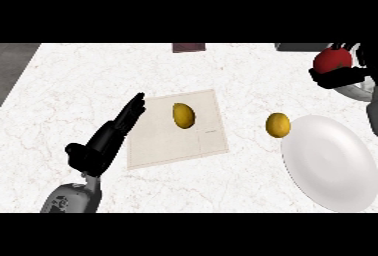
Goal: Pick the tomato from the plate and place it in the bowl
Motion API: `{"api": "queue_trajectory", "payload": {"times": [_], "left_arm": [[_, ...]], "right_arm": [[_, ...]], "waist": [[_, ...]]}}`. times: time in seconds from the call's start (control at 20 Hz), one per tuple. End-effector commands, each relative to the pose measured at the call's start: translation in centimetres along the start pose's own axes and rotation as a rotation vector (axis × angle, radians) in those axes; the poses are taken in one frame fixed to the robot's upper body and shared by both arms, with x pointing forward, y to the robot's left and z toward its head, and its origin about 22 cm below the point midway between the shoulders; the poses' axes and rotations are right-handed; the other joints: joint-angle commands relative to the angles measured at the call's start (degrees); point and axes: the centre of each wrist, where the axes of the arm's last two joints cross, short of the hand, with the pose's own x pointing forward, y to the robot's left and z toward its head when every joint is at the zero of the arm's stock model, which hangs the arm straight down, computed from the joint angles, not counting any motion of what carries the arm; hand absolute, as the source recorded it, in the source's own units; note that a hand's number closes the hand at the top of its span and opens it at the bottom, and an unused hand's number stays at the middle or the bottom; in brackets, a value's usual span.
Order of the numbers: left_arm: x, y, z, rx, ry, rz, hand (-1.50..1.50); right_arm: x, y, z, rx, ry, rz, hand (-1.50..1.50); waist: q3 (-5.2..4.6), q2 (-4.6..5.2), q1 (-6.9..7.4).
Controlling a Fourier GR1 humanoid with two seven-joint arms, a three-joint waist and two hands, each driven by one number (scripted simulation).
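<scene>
Head view: a white marble-veined counter (81,75) carries a square beige mat (159,145) and a round white plate (328,162). The round red tomato (331,60) is off the plate, at the far right edge, with the black right hand (341,76) curled around it. The left hand (107,140) rests with straight fingers beside the mat.

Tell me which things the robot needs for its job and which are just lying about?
Job: tomato, held in the right hand; plate. The bowl isn't clearly visible.
Lying about: yellow fruit on the mat; yellow fruit beside the plate; open left hand, at left.
</scene>
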Motion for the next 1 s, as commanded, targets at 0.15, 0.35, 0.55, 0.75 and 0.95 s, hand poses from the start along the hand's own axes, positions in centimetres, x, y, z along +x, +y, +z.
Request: {"api": "queue_trajectory", "payload": {"times": [0.15,0.35,0.55,0.75,0.95], "left_arm": [[-0.7,0.8,0.2,0.005,-0.002,0.007,0.0],[-0.2,-1.1,-0.6,-0.019,-0.012,-0.004,0.0],[-0.1,-0.7,0.4,-0.013,-0.016,-0.015,0.0],[0.2,-0.9,0.4,-0.028,-0.016,0.0,0.0],[1.1,-1.0,0.0,-0.036,-0.031,-0.017,0.0]], "right_arm": [[-3.2,-1.6,-3.7,-0.061,0.097,0.039,1.5],[-6.4,-1.1,-4.4,-0.143,0.119,0.147,1.5],[-9.9,-3.1,-4.4,-0.232,0.128,0.216,1.5],[-12.4,-0.6,-3.5,-0.195,0.174,0.27,1.5],[-14.3,-1.9,-3.1,0.084,0.326,0.201,1.5]], "waist": [[0.0,0.24,0.46],[0.06,0.67,1.3],[0.1,0.76,1.83],[0.15,1.1,2.69],[0.15,1.07,2.95]]}}
